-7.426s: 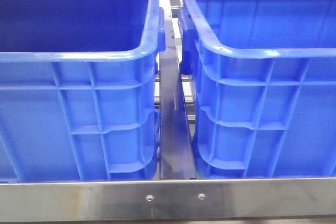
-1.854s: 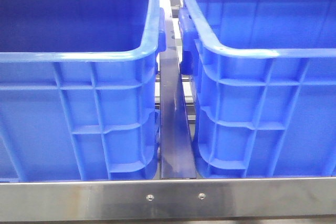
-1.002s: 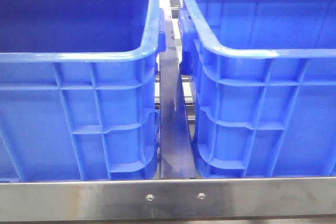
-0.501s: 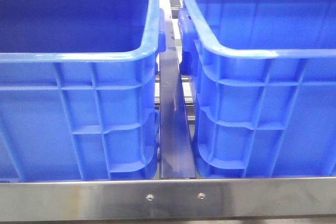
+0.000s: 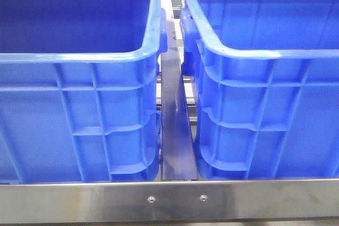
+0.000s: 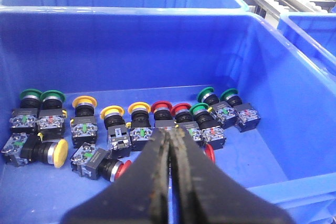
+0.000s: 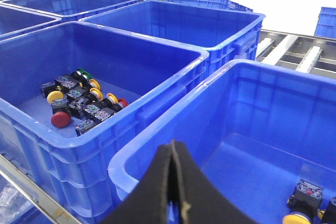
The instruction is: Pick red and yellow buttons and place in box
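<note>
Left wrist view: push buttons (image 6: 131, 127) line the blue crate (image 6: 294, 103) floor beyond the closed, empty left gripper (image 6: 171, 145). Right gripper (image 7: 173, 153) is likewise closed. Front view unchanged.

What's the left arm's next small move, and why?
Probably open the left gripper and lower it toward the red mushroom-head button in the row on the big blue plastic crate's floor. The fingers are shut, empty and above the buttons, so nothing can be gripped yet.

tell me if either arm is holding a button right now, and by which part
Nothing is held. The left gripper and right gripper both have their fingers shut together, empty, above the blue crates.
</note>
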